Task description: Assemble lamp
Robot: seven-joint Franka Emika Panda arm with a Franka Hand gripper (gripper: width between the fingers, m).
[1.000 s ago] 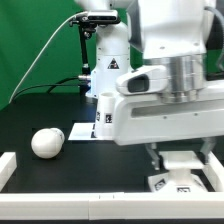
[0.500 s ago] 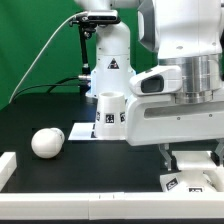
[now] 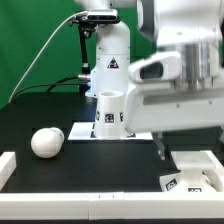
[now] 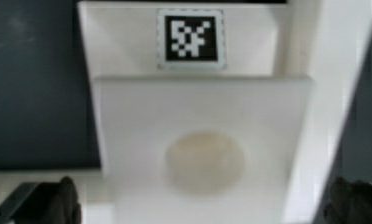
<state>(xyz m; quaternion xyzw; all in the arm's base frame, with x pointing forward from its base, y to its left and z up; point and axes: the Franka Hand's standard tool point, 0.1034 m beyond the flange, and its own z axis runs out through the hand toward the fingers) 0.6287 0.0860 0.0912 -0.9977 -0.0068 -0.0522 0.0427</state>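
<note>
Here, fingers (image 4: 41,203) spread apart, empty, over base (image 4: 201,130); bulb (image 3: 45,142), shade (image 3: 108,112) separate on black table (image 3: 30,112)

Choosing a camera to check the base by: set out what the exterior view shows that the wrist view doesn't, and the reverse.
Exterior view only: the bulb lying on the table, the shade standing upright, and the arm above the base. Wrist view only: the round socket in the base's top and both of the hand's fingertips, open, one at each side of it. Both: the tagged base.
</note>
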